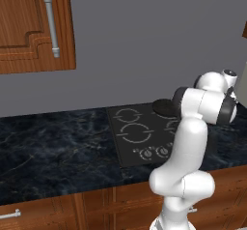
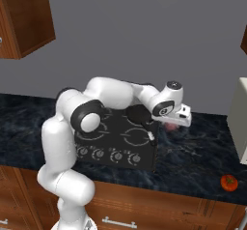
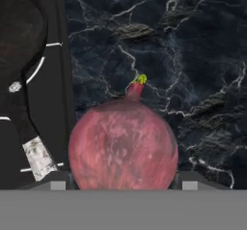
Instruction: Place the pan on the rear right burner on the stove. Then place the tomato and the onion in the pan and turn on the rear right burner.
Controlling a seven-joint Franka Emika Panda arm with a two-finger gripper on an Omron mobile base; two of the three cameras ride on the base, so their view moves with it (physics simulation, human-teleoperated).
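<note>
Onion (image 3: 123, 144): I see it between my finger tips, resting on the dark surface (image 3: 193, 55) just right of the stove (image 2: 116, 137).
Hand (image 2: 174, 120): low over the onion; I cannot tell whether it clamps.
Pan (image 2: 140, 114): on the rear right burner.
Tomato (image 2: 229, 182): well apart, near the surface's front edge.

You see a dark marbled counter (image 2: 202, 151) running across the middle of both base views, above wooden cabinet fronts. The stove (image 2: 111, 147) is set flush into it, left of centre in the right base view. The pan (image 2: 140, 114) sits on the stove's rear right burner (image 3: 41, 67). The onion (image 3: 123, 144) lies on the counter just beside the stove's edge. The tomato (image 2: 229, 182) rests near the counter's front edge, at lower right of the right base view.
</note>
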